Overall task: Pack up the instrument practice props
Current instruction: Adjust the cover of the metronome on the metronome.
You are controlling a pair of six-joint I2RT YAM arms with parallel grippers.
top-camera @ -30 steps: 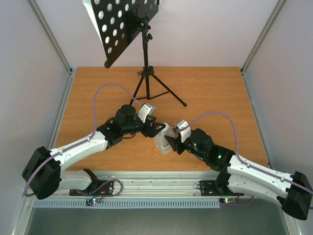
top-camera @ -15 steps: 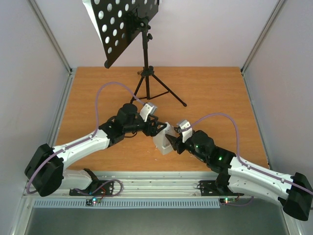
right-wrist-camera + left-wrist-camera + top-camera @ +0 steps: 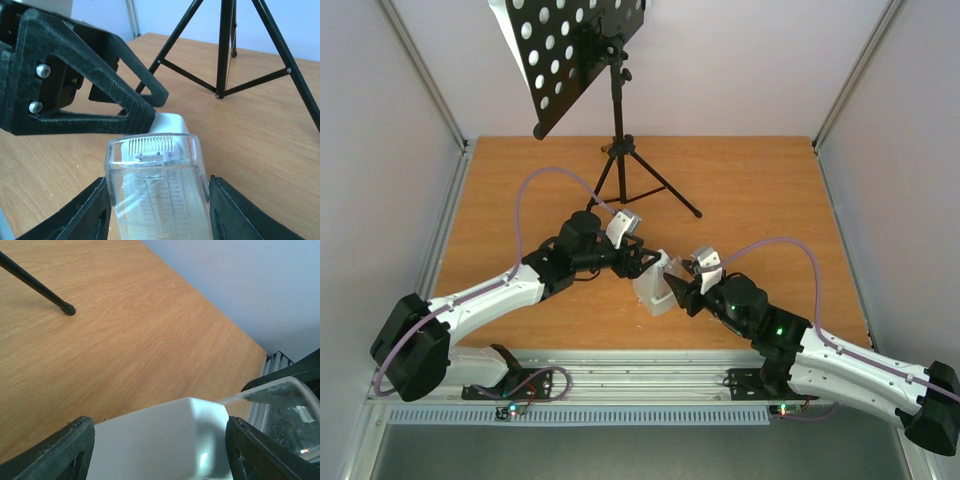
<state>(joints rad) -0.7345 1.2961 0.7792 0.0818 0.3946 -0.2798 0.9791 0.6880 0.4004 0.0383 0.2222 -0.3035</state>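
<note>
- The right gripper [image 3: 672, 290], low and right of centre in the top view, is clamped on the metronome [image 3: 650, 292]. In its wrist view its fingers [image 3: 90, 215] lie flush against both sides of the clear cover [image 3: 157, 190].
- The small white metronome stands on the surface [image 3: 760, 190], just below the frame's centre, between the two grippers.
- The left gripper [image 3: 648, 263], coming in from the upper left of the metronome, is still part open around its white body. Its wrist view shows a finger at each side.
- Higher in the frame, well apart from the grippers, the music stand [image 3: 617, 110] is upright with its tripod legs spread and its holed desk raised.
- The sheet of music [image 3: 508, 40] shows as a white edge behind the desk at the top left.
- My reading: packing is at an early stage. The metronome is in hand, possibly for closing its cover, while the stand is unfolded and the sheet untouched. No case or box is in view.
</note>
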